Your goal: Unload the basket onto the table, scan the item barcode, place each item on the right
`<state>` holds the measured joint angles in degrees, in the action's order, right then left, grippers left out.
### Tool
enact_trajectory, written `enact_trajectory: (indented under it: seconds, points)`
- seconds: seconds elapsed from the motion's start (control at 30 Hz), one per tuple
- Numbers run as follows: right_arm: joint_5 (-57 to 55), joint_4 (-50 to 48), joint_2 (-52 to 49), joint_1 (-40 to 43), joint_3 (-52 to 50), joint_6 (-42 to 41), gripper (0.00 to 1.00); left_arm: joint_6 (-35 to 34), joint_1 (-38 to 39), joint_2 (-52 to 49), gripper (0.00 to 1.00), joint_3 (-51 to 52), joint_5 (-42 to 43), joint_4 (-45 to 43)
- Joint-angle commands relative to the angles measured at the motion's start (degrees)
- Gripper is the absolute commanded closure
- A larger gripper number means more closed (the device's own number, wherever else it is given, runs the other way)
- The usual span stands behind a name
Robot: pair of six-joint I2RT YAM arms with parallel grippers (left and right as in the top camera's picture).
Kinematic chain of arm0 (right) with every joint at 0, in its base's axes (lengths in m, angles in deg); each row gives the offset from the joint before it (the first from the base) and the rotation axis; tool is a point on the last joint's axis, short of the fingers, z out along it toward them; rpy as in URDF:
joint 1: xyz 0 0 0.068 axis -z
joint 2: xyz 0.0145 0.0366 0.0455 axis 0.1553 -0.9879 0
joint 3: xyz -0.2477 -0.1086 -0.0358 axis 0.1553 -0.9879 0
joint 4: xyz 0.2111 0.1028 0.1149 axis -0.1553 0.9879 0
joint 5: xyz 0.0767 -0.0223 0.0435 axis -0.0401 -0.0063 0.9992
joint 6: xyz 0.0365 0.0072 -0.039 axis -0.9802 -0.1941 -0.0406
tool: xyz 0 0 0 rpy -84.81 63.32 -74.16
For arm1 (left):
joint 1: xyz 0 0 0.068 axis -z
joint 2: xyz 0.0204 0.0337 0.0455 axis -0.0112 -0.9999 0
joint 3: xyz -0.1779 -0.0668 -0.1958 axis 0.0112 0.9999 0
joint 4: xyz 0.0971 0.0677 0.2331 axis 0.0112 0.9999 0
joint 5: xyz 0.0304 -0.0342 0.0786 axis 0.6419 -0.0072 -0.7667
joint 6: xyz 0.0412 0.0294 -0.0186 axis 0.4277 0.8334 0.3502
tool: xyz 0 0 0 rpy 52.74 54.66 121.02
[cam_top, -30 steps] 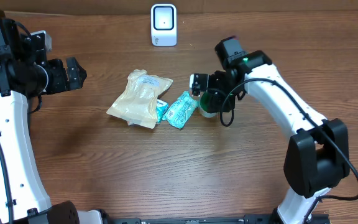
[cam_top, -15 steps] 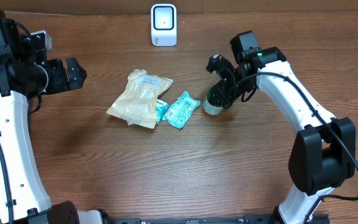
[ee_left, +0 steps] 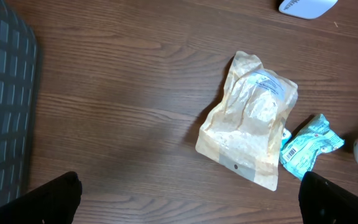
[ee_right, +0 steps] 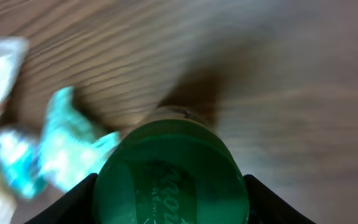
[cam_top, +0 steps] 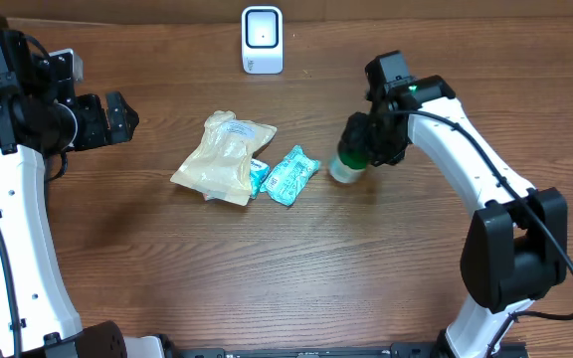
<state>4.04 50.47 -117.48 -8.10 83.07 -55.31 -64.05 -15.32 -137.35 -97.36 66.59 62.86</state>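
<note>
Over the last second the right claw (cam_top: pixel 361 139) has turned and moved a little to the right. The jar has shifted a little to the right with it and no longer looks upright. The left claw (cam_top: pixel 119 117) has not moved and hangs with its jaws wide apart, well away at the desk's (cam_top: pixel 267 278) left edge. The pouch (cam_top: pixel 225 157) and the teal packet (cam_top: pixel 291 174) lie where they did. The right claw is clamped on the jar's green cap (ee_right: pixel 169 186), a finger on either side. The jar is therefore in hand, just right of the packet and well apart from the white scanner (cam_top: pixel 262 40) at the far edge. This looks like the grasp being set before the carry, with the pass in front of the scanner not yet begun. The jar's long axis is tilted. The cap faces up and to the upper right, into the wrist camera, and the pale base (cam_top: pixel 341 173) points down and to the lower left, towards the packet. Whether the base rests on the desk cannot be told, and no barcode shows on it in any view.
</note>
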Motion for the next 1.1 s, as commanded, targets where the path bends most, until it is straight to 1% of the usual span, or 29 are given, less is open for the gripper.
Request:
enact_trajectory:
  seconds: [0.0,0.13,0.23,0.3,0.4,0.47,0.57,0.67,0.7,0.73,0.77,0.8,0.87,0.93,1.0,1.07]
  points:
    - [-15.4,2.0,0.3,-2.5,1.7,-17.0,0.85,1.3,-0.3,-0.5,0.0,-0.2,0.4,-0.1]
    - [-25.0,3.8,0.1,-6.0,1.4,-22.3,0.81,1.3,-0.3,-0.5,0.0,-0.2,0.4,-0.1]
    - [-27.3,3.4,-0.4,-8.5,1.4,-24.4,0.73,1.3,-0.3,-0.5,0.01,-0.2,0.4,-0.1]
    - [-27.3,2.8,-0.9,-9.4,1.4,-25.5,0.71,1.3,-0.3,-0.5,0.0,-0.2,0.4,-0.1]
    - [-27.0,2.2,-1.7,-9.7,1.4,-25.5,0.66,1.3,-0.3,-0.5,0.0,-0.2,0.4,-0.1]
    - [-26.3,2.2,-2.1,-9.7,1.4,-25.4,0.65,1.3,-0.3,-0.5,0.0,-0.2,0.4,-0.1]
    - [-24.5,2.2,-2.6,-9.7,1.4,-25.4,0.56,1.3,-0.2,-0.5,0.01,-0.2,0.5,-0.1]
    - [-22.8,1.9,-3.0,-9.7,1.4,-25.4,0.54,1.3,-0.2,-0.5,0.0,-0.2,0.4,-0.1]
    - [-22.5,1.9,-3.3,-9.7,1.4,-25.4,0.52,1.3,-0.2,-0.5,0.01,-0.2,0.4,-0.1]
    - [-22.1,1.9,-3.5,-9.7,1.4,-25.4,0.48,1.3,-0.2,-0.5,0.0,-0.2,0.4,-0.1]
    - [-21.5,1.8,-3.8,-9.7,1.4,-25.4,0.41,1.3,-0.2,-0.5,0.0,-0.2,0.4,-0.1]
    - [-20.9,1.6,-4.0,-9.7,1.4,-25.2,0.3,1.3,-0.2,-0.5,0.0,-0.2,0.4,-0.1]
    - [-20.8,1.4,-4.2,-9.6,1.4,-24.7,0.15,1.3,-0.3,-0.5,0.01,-0.2,0.4,-0.1]
    - [-20.7,1.3,-4.0,-9.2,1.6,-23.6,0.07,1.3,-0.3,-0.5,0.01,-0.2,0.4,-0.1]
    - [-20.7,1.3,-3.6,-8.4,2.3,-19.7,0.0,1.3,-0.3,-0.5,0.0,-0.2,0.4,-0.1]
    - [-20.8,2.1,-2.6,-7.3,4.4,-12.3,0.0,1.3,-0.2,-0.5,0.0,-0.2,0.4,-0.1]
